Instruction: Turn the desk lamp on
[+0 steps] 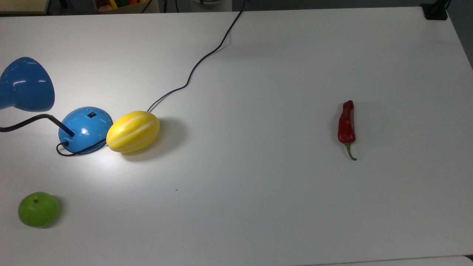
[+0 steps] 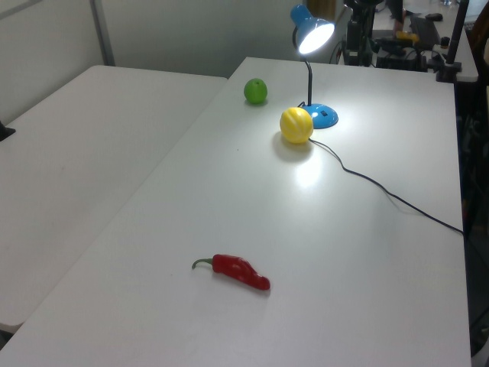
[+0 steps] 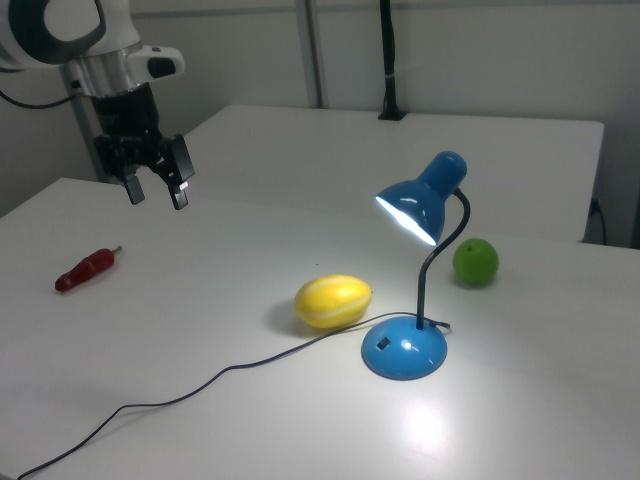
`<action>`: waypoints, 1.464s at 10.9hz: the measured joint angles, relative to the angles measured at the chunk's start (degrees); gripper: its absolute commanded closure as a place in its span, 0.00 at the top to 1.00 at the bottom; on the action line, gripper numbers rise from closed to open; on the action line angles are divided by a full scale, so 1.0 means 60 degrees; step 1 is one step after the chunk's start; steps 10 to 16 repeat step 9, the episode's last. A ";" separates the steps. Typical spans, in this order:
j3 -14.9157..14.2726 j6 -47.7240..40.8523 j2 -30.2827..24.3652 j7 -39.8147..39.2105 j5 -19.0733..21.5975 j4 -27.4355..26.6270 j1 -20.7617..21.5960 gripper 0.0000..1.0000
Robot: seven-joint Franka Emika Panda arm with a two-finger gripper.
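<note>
The desk lamp stands lit at the top view's left, with its blue shade (image 1: 26,85) over a bright patch of table. Its round blue base (image 1: 85,129) carries a small black switch (image 1: 91,115). In the right view the shade (image 3: 415,205) glows above the base (image 3: 404,350), joined by the black bent neck (image 3: 440,265). The lamp shade (image 2: 312,30) also shines in the left view. My gripper (image 3: 157,197) hangs open and empty in the air at the right view's upper left, far from the lamp.
A yellow striped melon (image 1: 133,131) lies against the lamp base. The black cord (image 1: 192,72) runs from there to the table's far edge. A green apple (image 1: 38,208) sits at the top view's lower left, and a red chilli (image 1: 346,123) lies at its right.
</note>
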 measured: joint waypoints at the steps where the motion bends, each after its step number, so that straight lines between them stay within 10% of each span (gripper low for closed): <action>1: -0.0001 -0.0056 0.0000 -0.0003 0.0000 0.0017 -0.0009 1.00; 16: -0.0026 -0.0216 0.0000 -0.0004 0.0000 0.0225 -0.0155 1.00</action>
